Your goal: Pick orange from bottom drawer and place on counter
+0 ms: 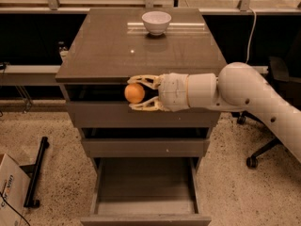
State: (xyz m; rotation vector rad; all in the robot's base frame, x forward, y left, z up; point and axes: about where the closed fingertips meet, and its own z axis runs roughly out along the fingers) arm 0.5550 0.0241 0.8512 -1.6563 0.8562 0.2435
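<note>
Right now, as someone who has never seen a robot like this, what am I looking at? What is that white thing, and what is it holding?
The thick white tube coming in from the right is a robot arm. At its tip is the gripper, a claw with two fingers, closed on a small orange. It holds the fruit in the air in front of the cabinet, just below the front edge of the counter, about level with the top drawer. There is only one picture, from a camera looking down at the cabinet's front; where that camera is mounted cannot be told. On the counter, near its back edge, stands a white bowl. The bottom drawer is pulled open. A cardboard box sits on the floor at the left.
</note>
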